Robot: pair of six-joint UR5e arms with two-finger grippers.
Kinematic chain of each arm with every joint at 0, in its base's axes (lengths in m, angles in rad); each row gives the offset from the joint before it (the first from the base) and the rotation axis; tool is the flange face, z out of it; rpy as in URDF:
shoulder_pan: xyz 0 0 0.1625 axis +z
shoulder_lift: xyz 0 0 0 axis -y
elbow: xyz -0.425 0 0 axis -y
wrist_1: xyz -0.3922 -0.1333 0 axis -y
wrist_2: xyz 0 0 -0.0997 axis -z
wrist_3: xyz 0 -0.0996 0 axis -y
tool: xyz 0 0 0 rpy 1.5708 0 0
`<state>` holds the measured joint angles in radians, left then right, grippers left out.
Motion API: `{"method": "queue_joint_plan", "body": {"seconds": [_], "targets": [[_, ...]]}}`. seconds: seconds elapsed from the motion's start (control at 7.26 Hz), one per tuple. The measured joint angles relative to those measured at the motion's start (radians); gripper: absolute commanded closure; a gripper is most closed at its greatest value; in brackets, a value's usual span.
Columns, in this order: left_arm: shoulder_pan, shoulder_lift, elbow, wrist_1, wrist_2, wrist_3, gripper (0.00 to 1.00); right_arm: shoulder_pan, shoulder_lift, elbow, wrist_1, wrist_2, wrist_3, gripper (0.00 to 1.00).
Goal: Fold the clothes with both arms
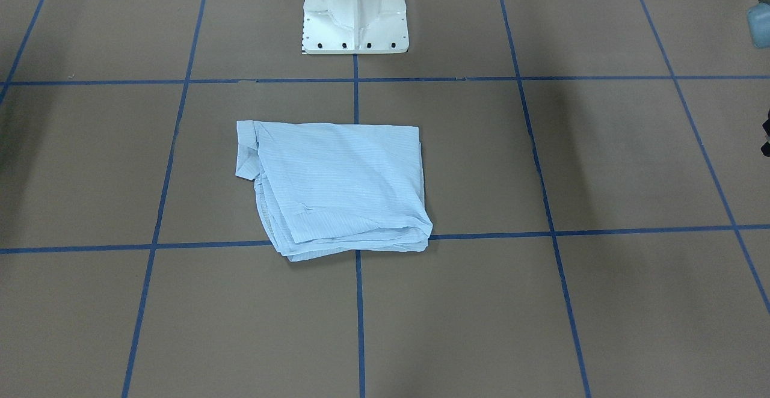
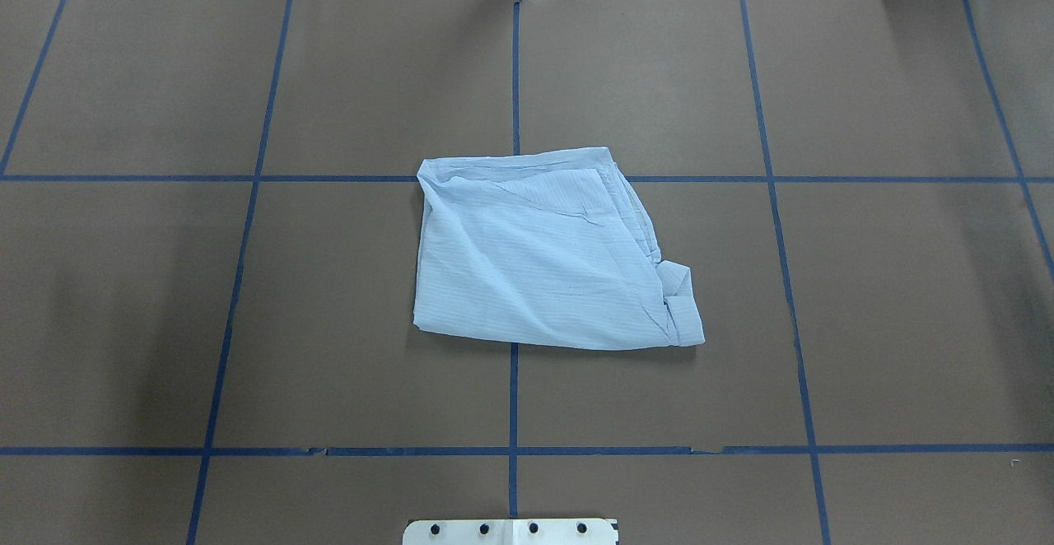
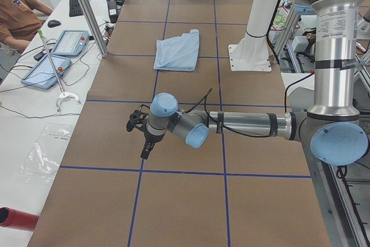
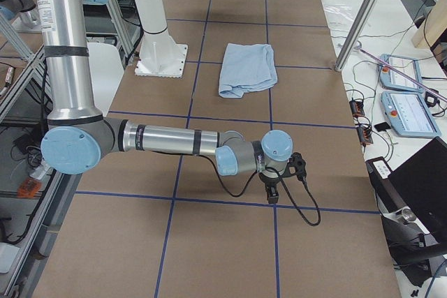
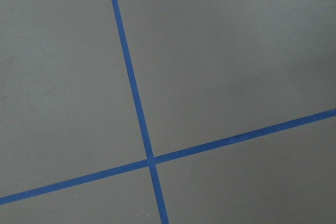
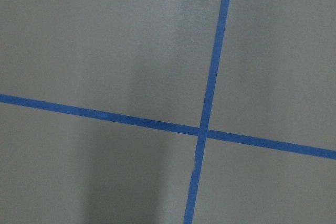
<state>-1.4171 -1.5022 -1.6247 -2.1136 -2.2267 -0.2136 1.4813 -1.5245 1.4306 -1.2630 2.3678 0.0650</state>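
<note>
The pale-blue striped shirt (image 1: 337, 187) lies folded into a rough rectangle at the middle of the brown table (image 2: 329, 323), flat and alone. It also shows in the overhead view (image 2: 543, 257) and both side views (image 3: 177, 50) (image 4: 246, 69). My left arm (image 3: 243, 124) stretches low over the table far from the shirt, its gripper (image 3: 147, 150) pointing down. My right arm (image 4: 167, 139) does the same at the other end, gripper (image 4: 272, 190) pointing down. I cannot tell whether either gripper is open or shut. Both wrist views show only bare table and blue tape lines.
The white pedestal base (image 1: 355, 19) stands behind the shirt. Blue tape (image 2: 515, 76) marks a grid on the table. Teach pendants (image 3: 69, 41) (image 4: 401, 75), cables and a seated person (image 3: 17, 15) are on the operators' side beyond the table edge.
</note>
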Motion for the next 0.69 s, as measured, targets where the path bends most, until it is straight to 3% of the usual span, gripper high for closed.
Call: {"method": "queue_joint_plan", "body": {"seconds": [0.28, 0.69], "targets": [[-0.009, 0.001, -0.036, 0.139, -0.004, 0.008, 0.00, 0.023, -0.025, 0.031, -0.016, 0.006, 0.051, 0.00], [-0.045, 0.001, -0.117, 0.436, -0.007, 0.204, 0.00, 0.072, -0.045, 0.182, -0.252, 0.008, 0.119, 0.00]]}}
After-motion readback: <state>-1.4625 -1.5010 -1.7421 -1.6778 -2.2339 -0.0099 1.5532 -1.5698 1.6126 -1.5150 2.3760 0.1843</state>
